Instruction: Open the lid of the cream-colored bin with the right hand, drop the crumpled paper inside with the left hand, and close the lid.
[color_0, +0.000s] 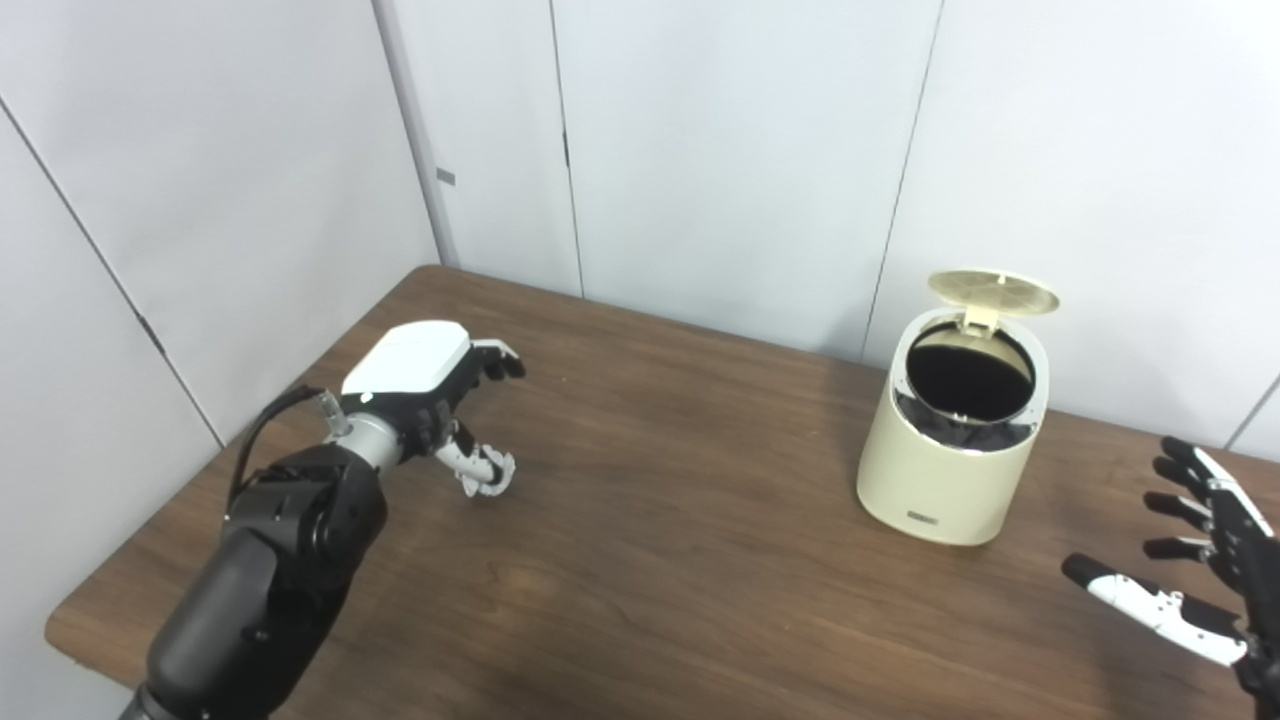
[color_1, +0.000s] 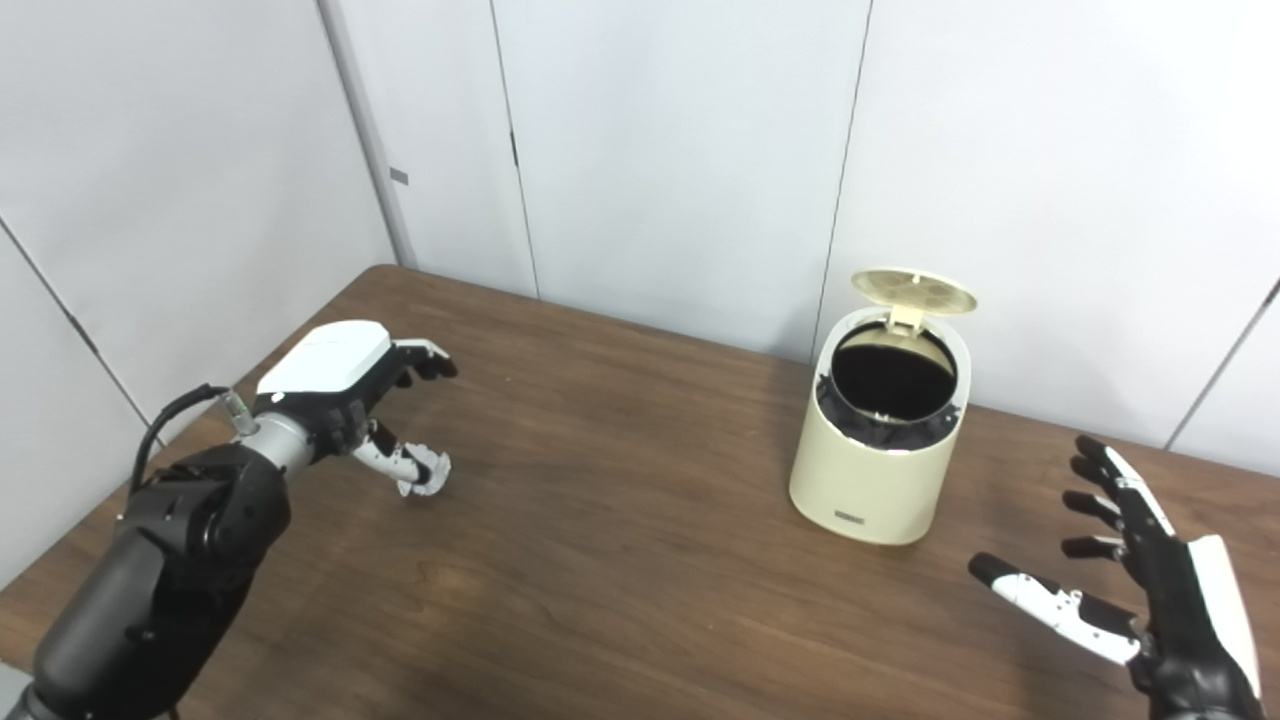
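Only wooden table (color_0: 650, 560) around open-lidded cream-colored bin (color_0: 945, 470).

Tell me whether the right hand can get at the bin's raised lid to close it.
Probably yes. The right hand is open, holding nothing, beside the cream-colored bin, with bare table between them. The lid stands up at the back, nothing blocking it.

The left hand (color_0: 425, 385) was held palm down above the table's left side, fingers loosely curled on nothing; the right hand (color_1: 1150, 580) was spread wide near the right edge.
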